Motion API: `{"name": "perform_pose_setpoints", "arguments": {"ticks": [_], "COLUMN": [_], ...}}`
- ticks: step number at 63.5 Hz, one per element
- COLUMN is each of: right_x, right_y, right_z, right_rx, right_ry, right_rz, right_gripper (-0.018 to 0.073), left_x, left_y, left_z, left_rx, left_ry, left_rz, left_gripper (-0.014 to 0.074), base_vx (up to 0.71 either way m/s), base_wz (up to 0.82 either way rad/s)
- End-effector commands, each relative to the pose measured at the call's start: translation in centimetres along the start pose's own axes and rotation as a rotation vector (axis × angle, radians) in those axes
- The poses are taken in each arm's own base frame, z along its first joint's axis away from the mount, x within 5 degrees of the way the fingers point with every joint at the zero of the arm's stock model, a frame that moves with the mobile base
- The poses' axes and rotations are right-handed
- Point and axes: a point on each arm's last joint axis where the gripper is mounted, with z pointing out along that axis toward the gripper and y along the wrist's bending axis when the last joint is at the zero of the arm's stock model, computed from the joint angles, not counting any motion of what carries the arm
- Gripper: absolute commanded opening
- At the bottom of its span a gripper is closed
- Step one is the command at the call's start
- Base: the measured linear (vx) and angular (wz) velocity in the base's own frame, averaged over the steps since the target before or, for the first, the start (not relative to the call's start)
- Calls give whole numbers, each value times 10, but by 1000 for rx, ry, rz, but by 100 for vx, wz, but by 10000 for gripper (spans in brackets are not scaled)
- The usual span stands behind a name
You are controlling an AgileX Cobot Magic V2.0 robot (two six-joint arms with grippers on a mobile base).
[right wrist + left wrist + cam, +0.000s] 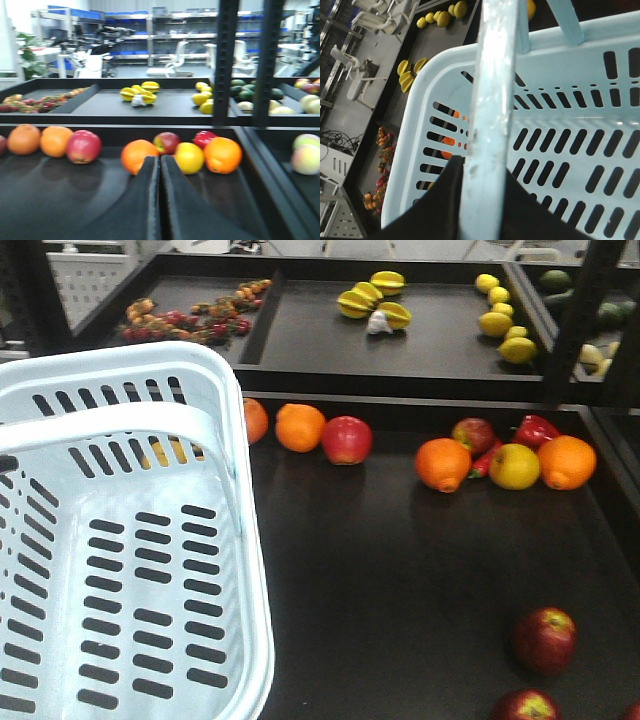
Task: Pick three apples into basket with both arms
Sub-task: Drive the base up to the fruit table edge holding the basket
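Apples (545,638) bottom right, two cropped (corner one probably apple); basket (130,358) cropped.

Tool (160,160) is down at 6 o'clock, black fingers pressed together with just a thin slit, nothing in them. On the dark tray (75,200), right off the tips, there's an orange (139,156) at 11 and a yellow fruit (189,157) at 1, with a reddish apple (167,141) tucked behind between them. Toward 2 a bigger orange (222,154) touches the yellow one, with a red pepper (205,138) behind. Out at 9, two more oranges (56,141) and a pink-red apple (83,146) sit in a row, touching. The back tray (100,106) at 12 has starfruit (140,92) and lemons (204,99). All a bit blurry.
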Motion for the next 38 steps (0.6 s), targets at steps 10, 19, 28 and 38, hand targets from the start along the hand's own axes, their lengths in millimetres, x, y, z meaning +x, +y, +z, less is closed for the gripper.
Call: {"name": "perform_pose_setpoints", "arguments": {"ticks": [10, 19, 28, 38], "right_x": [-3, -3, -3, -3], "right_y": [0, 0, 0, 0], "right_z": [-1, -1, -1, -1], "right_rx": [-2, -2, -2, -2], "right_ry": [-70, -70, -70, -70], "right_rz": [-9, -9, -9, -9], "right_gripper": [-9, -9, -9, -9], "left_x": [-11, -11, -11, -11], "left_y": [12, 12, 12, 12], "left_z": [-8, -8, -8, -8], "left_rx": [-92, -92, -92, -92], "left_ry": [-95, -95, -95, -95], "left_rz": [-14, -14, -14, -14], "left_gripper": [-6, -6, -6, -6], "base_vx": [2, 1, 0, 0], "base_wz": [-32, -23, -17, -10]}}
